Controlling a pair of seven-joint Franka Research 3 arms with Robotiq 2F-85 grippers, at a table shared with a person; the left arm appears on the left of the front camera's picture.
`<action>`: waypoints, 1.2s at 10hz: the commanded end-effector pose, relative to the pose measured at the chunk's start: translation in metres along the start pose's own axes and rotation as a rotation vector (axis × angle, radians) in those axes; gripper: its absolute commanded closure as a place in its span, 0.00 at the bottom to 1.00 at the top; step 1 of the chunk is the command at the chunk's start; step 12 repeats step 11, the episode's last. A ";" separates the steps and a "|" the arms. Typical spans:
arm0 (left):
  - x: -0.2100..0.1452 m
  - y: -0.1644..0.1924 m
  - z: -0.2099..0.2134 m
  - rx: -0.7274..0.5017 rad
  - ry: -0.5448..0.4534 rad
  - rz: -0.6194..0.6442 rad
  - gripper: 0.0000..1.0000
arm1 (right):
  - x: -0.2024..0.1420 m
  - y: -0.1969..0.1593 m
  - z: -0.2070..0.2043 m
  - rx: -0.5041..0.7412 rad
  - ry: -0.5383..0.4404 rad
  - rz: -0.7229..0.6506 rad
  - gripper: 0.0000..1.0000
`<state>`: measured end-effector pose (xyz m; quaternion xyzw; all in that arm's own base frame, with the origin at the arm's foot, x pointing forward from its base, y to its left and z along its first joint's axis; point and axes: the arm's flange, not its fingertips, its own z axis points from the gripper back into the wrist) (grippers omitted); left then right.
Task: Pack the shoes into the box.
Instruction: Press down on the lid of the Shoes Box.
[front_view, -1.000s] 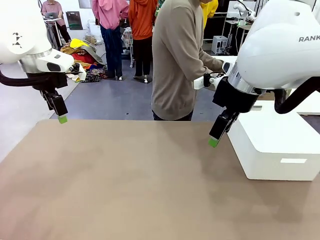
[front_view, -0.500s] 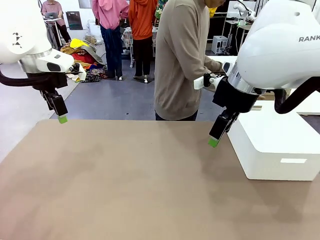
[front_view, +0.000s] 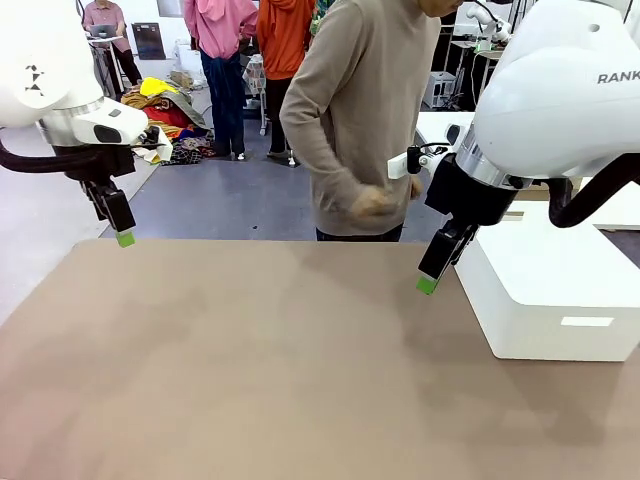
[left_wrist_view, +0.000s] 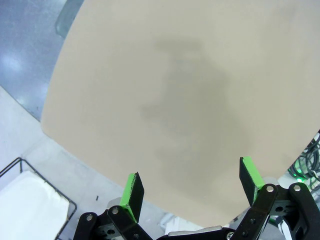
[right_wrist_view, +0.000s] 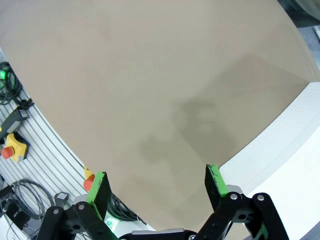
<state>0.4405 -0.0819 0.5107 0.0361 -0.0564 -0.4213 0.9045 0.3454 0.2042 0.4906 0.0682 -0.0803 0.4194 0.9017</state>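
Two grippers: both hang above the tan table (front_view: 250, 360), neither touching it nor anything else.
Left gripper (left_wrist_view: 192, 187): jaws spread wide with nothing between them; in the front view it hangs over the far left corner of the table, green pads (front_view: 125, 238) pointing down.
Right gripper (right_wrist_view: 157, 182): jaws likewise wide apart and empty; in the front view it hangs to the right of centre, just beside the far left part of the white box (front_view: 555, 300).
White box: rests on the right side of the table; a small pale patch on its near wall, too small to make out.
Writing: the letters "RANK" show on the right arm's white housing (front_view: 560, 90).
Person (front_view: 360, 120): stands at the far edge, one hand (front_view: 372, 203) held in front of the body.
Shoes and shoebox: their place cannot be told from these views.
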 end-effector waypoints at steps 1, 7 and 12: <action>-0.003 0.003 0.002 0.004 0.007 -0.018 0.00 | -0.001 0.000 0.002 -0.002 0.000 0.000 0.00; -0.003 0.003 0.002 0.004 0.007 -0.018 0.00 | -0.001 0.000 0.002 -0.002 0.000 0.000 0.00; -0.003 0.003 0.002 0.004 0.007 -0.018 0.00 | -0.001 0.000 0.002 -0.002 0.000 0.000 0.00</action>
